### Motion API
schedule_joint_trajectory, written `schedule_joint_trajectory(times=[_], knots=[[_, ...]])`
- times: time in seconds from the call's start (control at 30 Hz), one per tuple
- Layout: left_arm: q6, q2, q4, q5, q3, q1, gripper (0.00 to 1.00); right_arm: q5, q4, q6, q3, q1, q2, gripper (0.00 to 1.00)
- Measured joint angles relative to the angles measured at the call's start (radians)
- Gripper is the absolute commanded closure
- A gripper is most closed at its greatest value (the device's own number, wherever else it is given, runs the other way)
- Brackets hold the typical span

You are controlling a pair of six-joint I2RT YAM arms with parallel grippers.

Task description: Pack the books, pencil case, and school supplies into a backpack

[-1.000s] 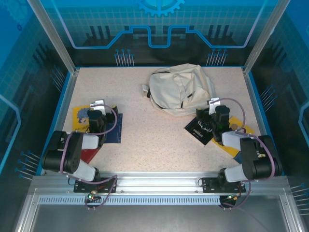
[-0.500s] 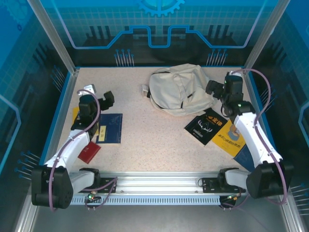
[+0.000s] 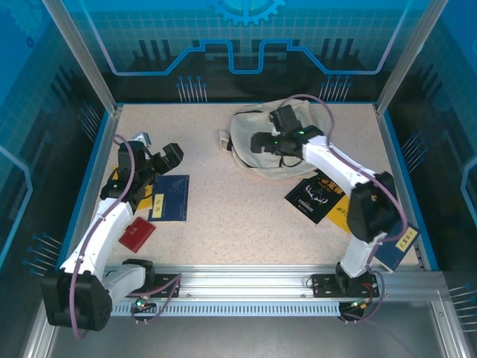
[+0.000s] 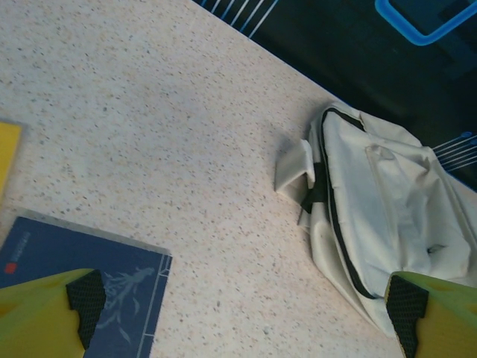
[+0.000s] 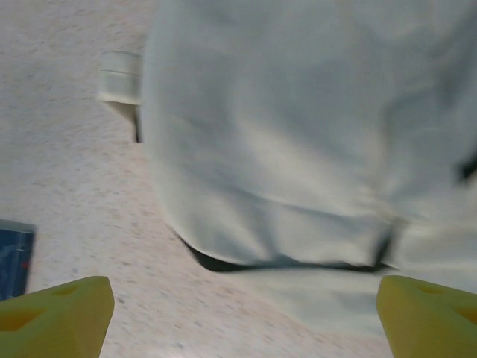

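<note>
A speckled beige worktop (image 3: 238,224) with a blue rim stands inside a booth of blue see-through panels (image 3: 246,45) printed with grids and circuit lines; silver posts frame the booth, and a silver rail (image 3: 246,280) runs along the near edge. The cream backpack (image 3: 246,149) lies flat at the far middle of the worktop, its black zip line showing; a small beige tag (image 3: 223,139) sticks out at its left side.

The right arm (image 3: 335,168) reaches over the backpack from the right; the right jaws hang just above the fabric, spread wide, with nothing between them. The left arm (image 3: 97,231) stretches up the left side; the left jaws, well to the left of the backpack, stand wide apart and empty above the worktop.

A navy book (image 3: 170,198) lies flat to the near left of the backpack. A yellow book (image 4: 7,156) lies just beyond the navy one, farther from the backpack; a small red thing (image 3: 136,233) sits nearer the rail. To the near right of the backpack lies a black book (image 3: 313,198), touching a second yellow book (image 3: 340,212) that is partly hidden by the right arm; farther off the same way, a blue book (image 3: 391,257) with a yellow label lies by the rim.
</note>
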Motion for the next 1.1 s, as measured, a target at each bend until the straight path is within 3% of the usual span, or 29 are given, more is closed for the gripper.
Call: schedule_joint_trajectory(times=[0.33, 0.53, 0.77, 0.97, 1.1], knots=[[-0.019, 0.012, -0.054, 0.069, 0.003, -0.009, 0.01, -0.114, -0.032, 0.035, 0.410, 0.048, 0.440, 0.06], [-0.023, 0.048, -0.088, 0.082, 0.014, -0.011, 0.01, -0.160, -0.077, 0.019, 0.505, 0.078, 0.564, 0.05], [-0.045, 0.085, -0.124, 0.079, 0.057, -0.012, 0.01, -0.205, -0.059, -0.064, 0.411, 0.181, 0.533, 0.07], [-0.057, 0.114, -0.140, 0.090, 0.066, -0.013, 0.01, -0.268, -0.024, -0.115, 0.105, 0.313, 0.333, 0.09], [-0.064, 0.141, -0.139, 0.114, 0.080, -0.031, 0.01, -0.270, -0.055, -0.113, 0.008, 0.335, 0.228, 0.09]])
